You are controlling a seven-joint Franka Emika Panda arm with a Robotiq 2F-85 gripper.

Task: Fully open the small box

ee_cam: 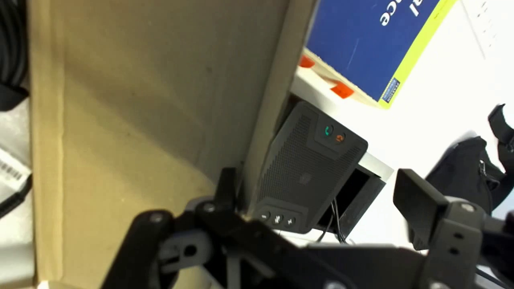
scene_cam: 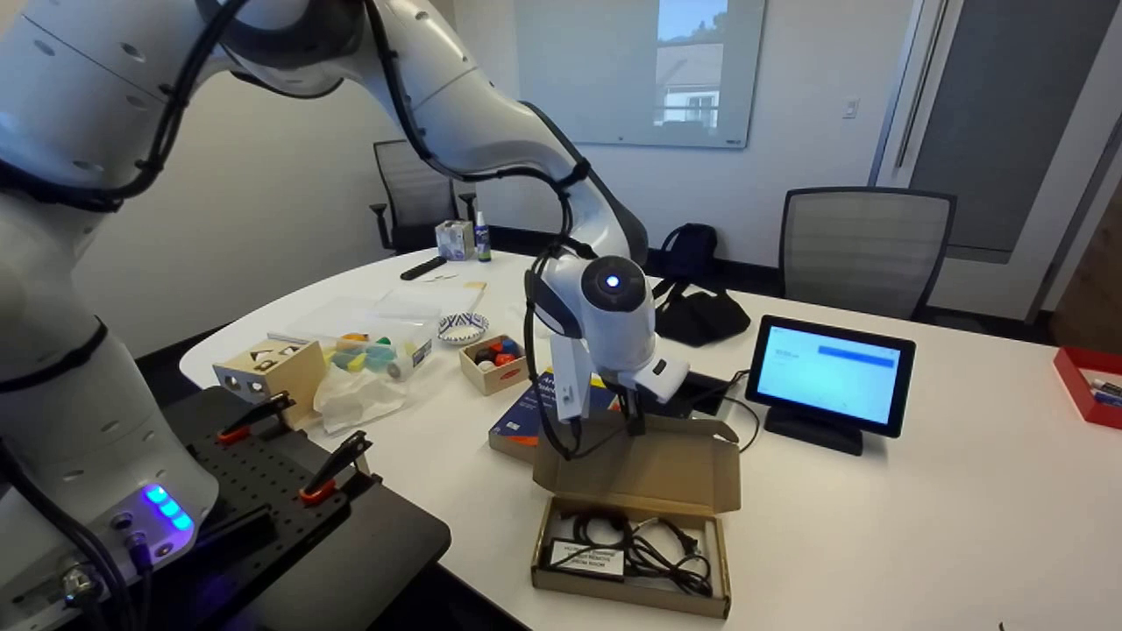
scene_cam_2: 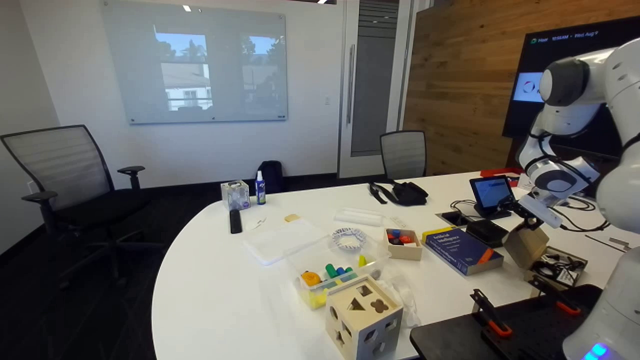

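The small box is tan-brown cardboard and sits near the table's front edge in an exterior view (scene_cam: 631, 594), with dark cables and a white label inside. Its lid (scene_cam: 653, 469) stands raised and leans back from the hinge; it also shows in an exterior view (scene_cam_2: 522, 246). In the wrist view the lid's inner face (ee_cam: 132, 120) fills the left side. My gripper (ee_cam: 317, 196) is open, fingers wide apart. One finger is at the lid's inner side by its outer edge; the other is beyond that edge. I cannot tell whether the finger touches the lid.
Behind the lid lie a blue book (scene_cam: 526, 416) and a black speakerphone (ee_cam: 309, 168) beside a dark table opening with cables. A lit tablet (scene_cam: 833, 372) stands to the box's right. A small wooden tray (scene_cam: 495, 377) and a wooden shape cube (scene_cam_2: 362, 320) are also on the table.
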